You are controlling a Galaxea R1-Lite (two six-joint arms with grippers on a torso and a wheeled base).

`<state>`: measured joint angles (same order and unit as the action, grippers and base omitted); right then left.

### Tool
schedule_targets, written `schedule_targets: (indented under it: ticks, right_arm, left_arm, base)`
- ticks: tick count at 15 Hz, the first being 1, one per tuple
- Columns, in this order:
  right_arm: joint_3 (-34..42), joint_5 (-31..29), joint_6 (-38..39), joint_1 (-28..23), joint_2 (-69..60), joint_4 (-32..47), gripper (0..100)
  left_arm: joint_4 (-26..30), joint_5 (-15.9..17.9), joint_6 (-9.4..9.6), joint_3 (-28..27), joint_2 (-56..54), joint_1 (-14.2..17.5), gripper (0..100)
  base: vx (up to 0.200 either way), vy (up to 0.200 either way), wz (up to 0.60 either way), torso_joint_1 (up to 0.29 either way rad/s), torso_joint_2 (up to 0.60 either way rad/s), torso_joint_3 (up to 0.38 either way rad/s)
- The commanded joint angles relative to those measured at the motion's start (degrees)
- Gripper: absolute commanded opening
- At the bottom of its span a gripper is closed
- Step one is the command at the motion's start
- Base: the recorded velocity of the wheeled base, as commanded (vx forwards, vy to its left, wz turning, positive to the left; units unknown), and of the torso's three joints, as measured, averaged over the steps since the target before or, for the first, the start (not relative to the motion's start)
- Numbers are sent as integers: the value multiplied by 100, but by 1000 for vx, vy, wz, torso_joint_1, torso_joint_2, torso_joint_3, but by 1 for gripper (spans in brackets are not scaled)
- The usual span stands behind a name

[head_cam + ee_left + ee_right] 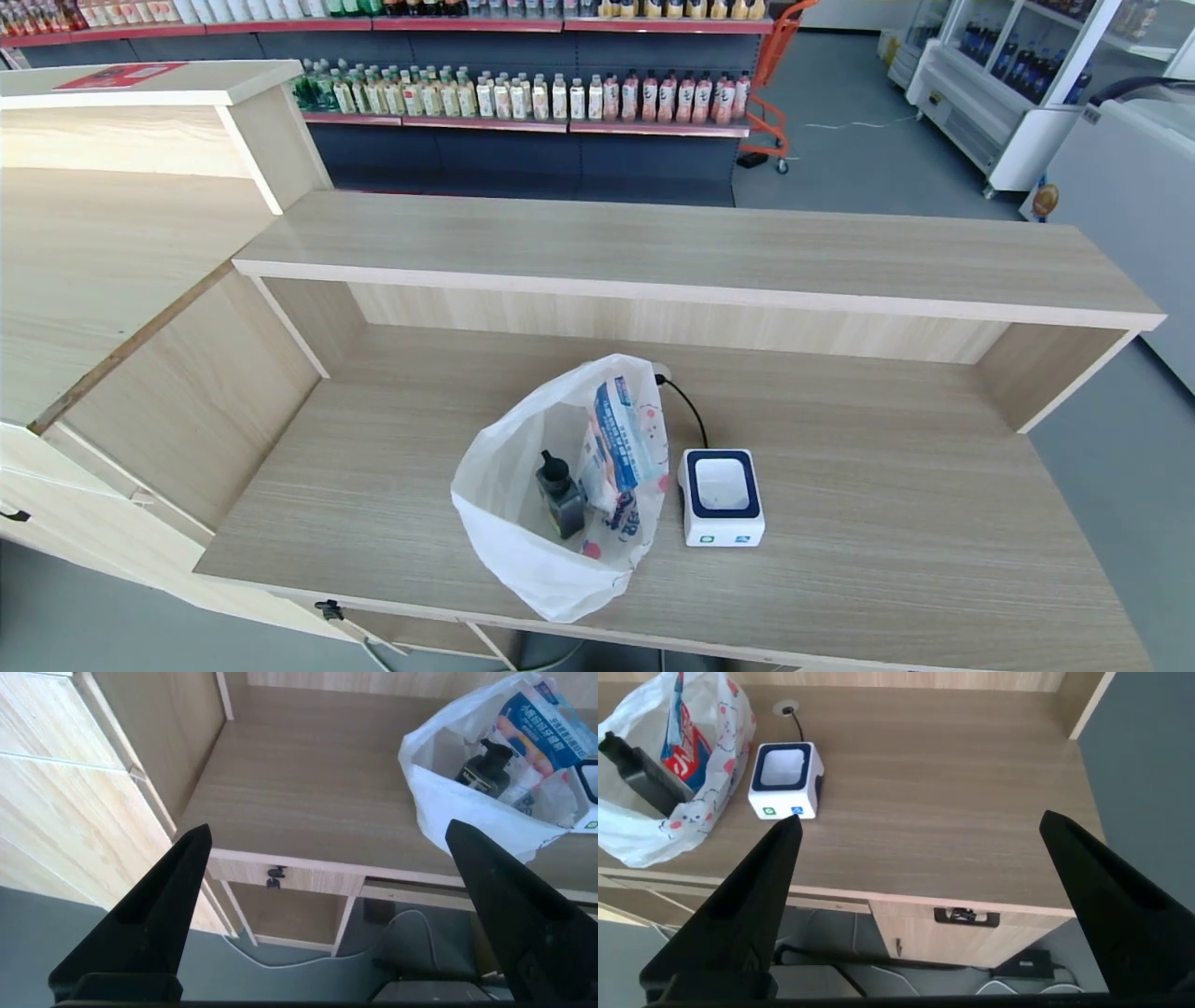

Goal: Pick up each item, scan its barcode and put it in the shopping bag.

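My left pincer (327, 831) and right pincer (920, 819) hang apart, empty. The shopping bag (523, 541) slumps at the front edge of the counter (887, 485); a nudge might tip it off, bottle (560, 495) included.

A white shopping bag (509, 546) is lying open on the counter (887, 523), holding an upright dark bottle (560, 495) and a blue-and-white packet (618, 439). The white scanner (720, 497) is sitting just beside it.

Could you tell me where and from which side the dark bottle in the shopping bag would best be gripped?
Probably at the neck under its cap, coming down through the open mouth. The dark bottle stands roughly upright, cap up, enclosed by the shopping bag with a blue packet leaning beside it, so a sideways approach looks blocked.
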<state>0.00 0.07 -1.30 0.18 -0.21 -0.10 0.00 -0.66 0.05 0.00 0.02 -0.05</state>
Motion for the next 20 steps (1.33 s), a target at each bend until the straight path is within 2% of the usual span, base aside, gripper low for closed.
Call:
schedule_targets:
  ticks: [1, 5, 12, 14, 17, 20]
  right_arm:
    - [0, 1, -1, -9, 21, 1, 100]
    - [0, 1, -1, -9, 21, 1, 100]
    - [0, 1, 7, -9, 21, 1, 100]
    - [0, 1, 7, -9, 21, 1, 100]
    - [0, 1, 60, -9, 21, 10, 100]
    - [0, 1, 25, -9, 21, 10, 100]
  left_arm:
    - [0, -4, 21, 0, -2, -4, 100]
    - [0, -4, -5, 0, -2, -4, 100]
    - [0, -4, -5, 0, -2, -4, 100]
    - [0, -4, -5, 0, -2, -4, 100]
    - [0, -4, -5, 0, -2, -4, 100]
    - [0, -4, -5, 0, -2, -4, 100]
  base:
    - [0, 0, 0, 0, 0, 0]
    - [150, 0, 0, -2, 1, 1]
    - [0, 0, 0, 0, 0, 0]
    - [0, 0, 600, 2, 5, 5]
    - [0, 0, -600, 2, 4, 1]
    - [0, 0, 0, 0, 0, 0]
